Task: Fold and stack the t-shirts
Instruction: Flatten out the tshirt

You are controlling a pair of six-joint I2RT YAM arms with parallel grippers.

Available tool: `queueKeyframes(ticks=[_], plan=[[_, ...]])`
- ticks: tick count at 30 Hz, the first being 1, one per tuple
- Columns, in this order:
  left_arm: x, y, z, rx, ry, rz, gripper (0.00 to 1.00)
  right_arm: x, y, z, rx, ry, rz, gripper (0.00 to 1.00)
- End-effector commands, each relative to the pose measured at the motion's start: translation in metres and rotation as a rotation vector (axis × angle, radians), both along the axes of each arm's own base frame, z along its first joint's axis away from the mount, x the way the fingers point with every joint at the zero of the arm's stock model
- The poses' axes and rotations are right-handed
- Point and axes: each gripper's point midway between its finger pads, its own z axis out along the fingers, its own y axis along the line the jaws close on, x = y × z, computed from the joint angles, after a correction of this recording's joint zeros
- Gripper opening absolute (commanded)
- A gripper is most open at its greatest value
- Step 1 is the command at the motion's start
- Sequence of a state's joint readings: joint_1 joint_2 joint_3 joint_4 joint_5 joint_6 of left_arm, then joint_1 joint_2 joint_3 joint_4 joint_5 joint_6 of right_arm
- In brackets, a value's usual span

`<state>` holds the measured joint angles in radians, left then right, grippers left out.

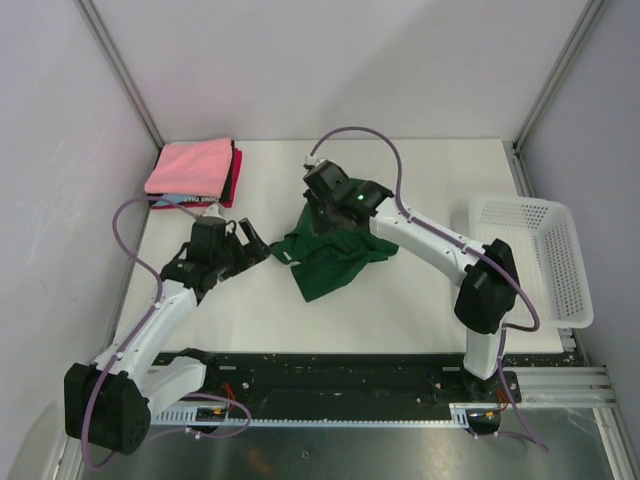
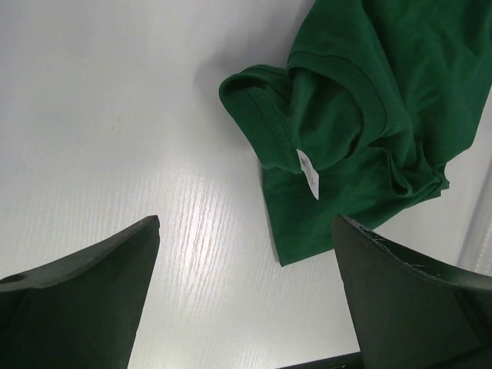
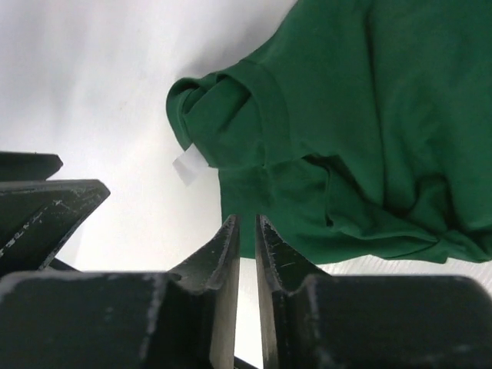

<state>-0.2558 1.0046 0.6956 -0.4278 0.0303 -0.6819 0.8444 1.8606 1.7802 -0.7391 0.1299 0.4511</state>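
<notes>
A crumpled dark green t-shirt [image 1: 335, 262] lies in the middle of the white table [image 1: 400, 300]. Its collar and white tag [image 2: 307, 171] face my left gripper. My right gripper [image 1: 320, 217] hovers over the shirt's far-left part. In the right wrist view its jaws [image 3: 246, 219] stand only a narrow slit apart at the cloth's [image 3: 369, 115] edge, and nothing sits between them. My left gripper [image 1: 255, 243] is wide open just left of the shirt [image 2: 361, 115], over bare table [image 2: 247, 223]. A folded stack of t-shirts [image 1: 192, 170], pink on top, rests at the back left corner.
A white plastic mesh basket [image 1: 520, 203] stands at the right edge of the table. Grey walls close in the back and both sides. The arms' bases and a black rail run along the near edge.
</notes>
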Motion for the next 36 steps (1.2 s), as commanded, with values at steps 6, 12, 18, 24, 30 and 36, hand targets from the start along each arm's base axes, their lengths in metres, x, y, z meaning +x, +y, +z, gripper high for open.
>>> queueKeyframes(ticks=[6,12,18,24,30,36], plan=[[0.007,0.017,0.017,0.019,-0.062,0.085,0.98,-0.011,0.043,-0.034,-0.098,-0.122,0.133,0.37],[0.003,0.028,0.019,0.037,-0.065,0.115,0.98,-0.018,0.048,-0.069,-0.214,-0.138,0.139,0.47],[0.001,0.031,0.018,0.039,-0.059,0.12,0.98,-0.029,0.041,-0.093,-0.255,-0.093,0.143,0.5],[0.0,0.026,0.012,0.017,-0.034,0.107,0.98,-0.05,0.043,-0.125,-0.284,-0.036,0.183,0.5],[-0.005,0.009,0.001,-0.031,0.011,0.022,0.92,-0.046,0.029,-0.127,-0.315,-0.036,0.114,0.47],[-0.018,-0.023,-0.023,-0.04,0.066,-0.071,0.88,-0.028,-0.006,-0.088,-0.266,-0.093,-0.014,0.47]])
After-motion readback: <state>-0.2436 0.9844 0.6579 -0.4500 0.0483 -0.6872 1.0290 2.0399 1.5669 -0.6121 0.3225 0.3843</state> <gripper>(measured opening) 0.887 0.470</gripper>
